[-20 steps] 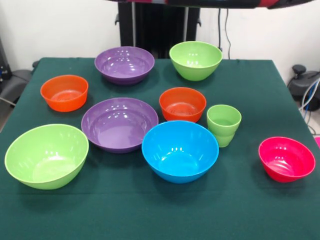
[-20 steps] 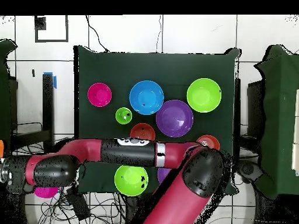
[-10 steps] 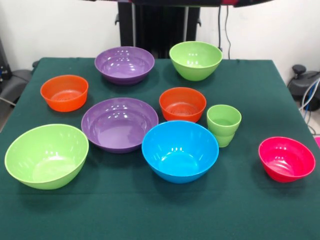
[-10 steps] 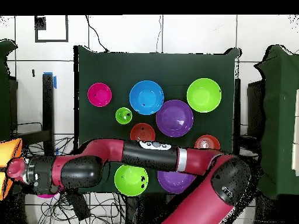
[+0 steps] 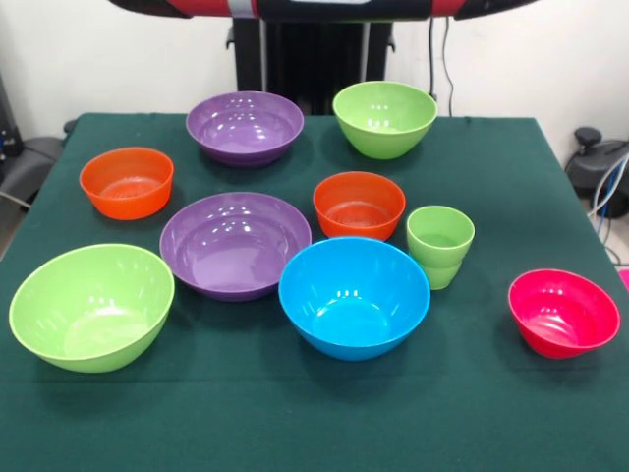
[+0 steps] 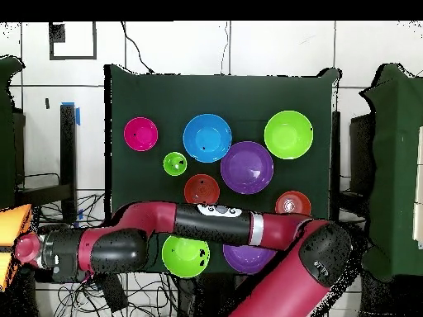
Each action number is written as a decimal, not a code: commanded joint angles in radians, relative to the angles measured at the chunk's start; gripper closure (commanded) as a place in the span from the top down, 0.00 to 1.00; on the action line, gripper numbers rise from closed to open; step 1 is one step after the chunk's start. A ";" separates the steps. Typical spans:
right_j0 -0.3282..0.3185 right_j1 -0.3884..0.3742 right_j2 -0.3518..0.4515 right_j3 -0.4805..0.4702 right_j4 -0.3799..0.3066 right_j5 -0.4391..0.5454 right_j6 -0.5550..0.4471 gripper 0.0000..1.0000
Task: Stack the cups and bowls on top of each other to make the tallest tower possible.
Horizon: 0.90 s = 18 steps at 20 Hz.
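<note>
One light-green cup (image 5: 440, 244) stands upright right of the blue bowl (image 5: 354, 295). Also on the green table are two purple bowls (image 5: 245, 126) (image 5: 235, 242), two light-green bowls (image 5: 384, 116) (image 5: 91, 305), two orange-red bowls (image 5: 126, 181) (image 5: 359, 204) and a pink-red bowl (image 5: 563, 312), all separate and upright. In the overhead view my arm (image 6: 206, 224) reaches left past the table. Its orange-yellow gripper (image 6: 23, 249) is at the picture's left edge. I cannot see its hold.
The arm crosses over the robot-side table edge and partly hides one purple bowl (image 6: 246, 257) and one light-green bowl (image 6: 185, 256) in the overhead view. Cables lie on the floor by the pedestal. The front view shows only a strip of the arm (image 5: 324, 8) at the top.
The arm has drawn back in toward the table's side and toward the robot's base. More of the orange-yellow gripper shows at the overhead view's left edge. The bowls and cup on the table have not moved.
</note>
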 commanded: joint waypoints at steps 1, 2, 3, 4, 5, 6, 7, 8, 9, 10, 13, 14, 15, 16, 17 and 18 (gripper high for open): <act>0.010 0.104 -0.178 -0.055 -0.183 0.094 -0.227 0.00; 0.011 0.124 -0.197 -0.073 -0.204 0.098 -0.241 0.00; 0.012 0.126 -0.213 -0.086 -0.222 0.098 -0.244 0.00; 0.013 0.125 -0.227 -0.097 -0.240 0.096 -0.242 0.00; 0.012 0.127 -0.234 -0.103 -0.250 0.100 -0.242 0.00; 0.010 0.124 -0.238 -0.104 -0.258 0.104 -0.237 0.00; 0.009 0.117 -0.243 -0.104 -0.267 0.102 -0.228 0.00; 0.009 0.117 -0.249 -0.114 -0.273 0.107 -0.226 0.00; 0.006 0.117 -0.258 -0.117 -0.284 0.105 -0.221 0.00; 0.001 0.118 -0.270 -0.120 -0.298 0.103 -0.219 0.00; -0.026 0.154 -0.317 -0.133 -0.350 0.107 -0.247 0.00; -0.034 0.165 -0.330 -0.140 -0.367 0.109 -0.259 0.00; -0.046 0.185 -0.340 -0.148 -0.379 0.120 -0.279 0.00; -0.060 0.209 -0.348 -0.155 -0.384 0.138 -0.302 0.00; -0.071 0.221 -0.353 -0.157 -0.388 0.150 -0.314 0.00; -0.082 0.236 -0.354 -0.162 -0.387 0.168 -0.333 0.00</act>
